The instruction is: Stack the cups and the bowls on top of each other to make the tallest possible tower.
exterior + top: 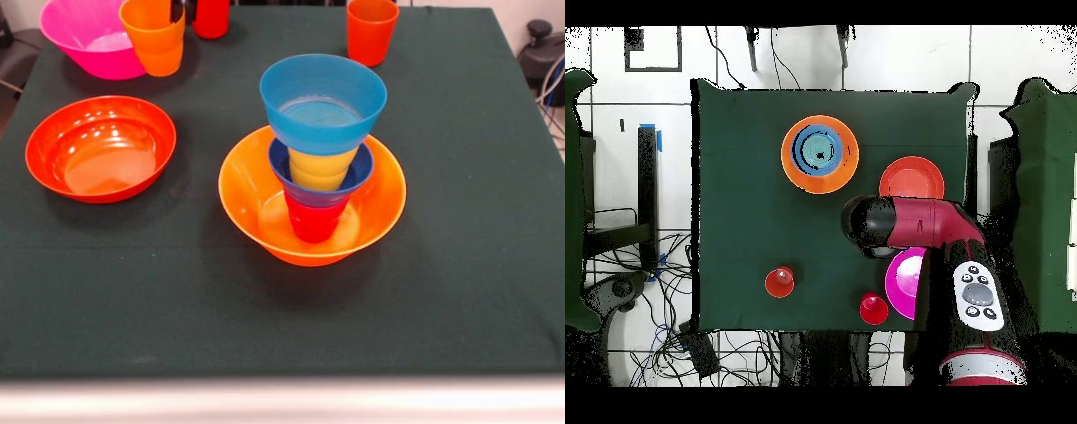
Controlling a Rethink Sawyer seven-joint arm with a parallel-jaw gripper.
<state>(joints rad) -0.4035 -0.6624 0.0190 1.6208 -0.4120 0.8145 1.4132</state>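
Note:
The tower stands mid-table: a big yellow-orange bowl (252,199) as base, then a red cup (315,223), a small dark blue bowl (360,172), a yellow cup (322,168) and a light blue bowl (323,102) on top. It also shows in the overhead view (820,153). My gripper (176,11) shows only as a dark finger at the top edge, shut on the rim of an orange cup (154,40) beside the big pink bowl (79,40). In the overhead view the arm's end (865,225) hides this cup.
A wide orange-red bowl (100,147) sits at the left, but at the right in the overhead view (912,182). A red cup (210,18) and an orange-red cup (371,31) stand at the far edge. The pink bowl (903,280) lies partly under the arm.

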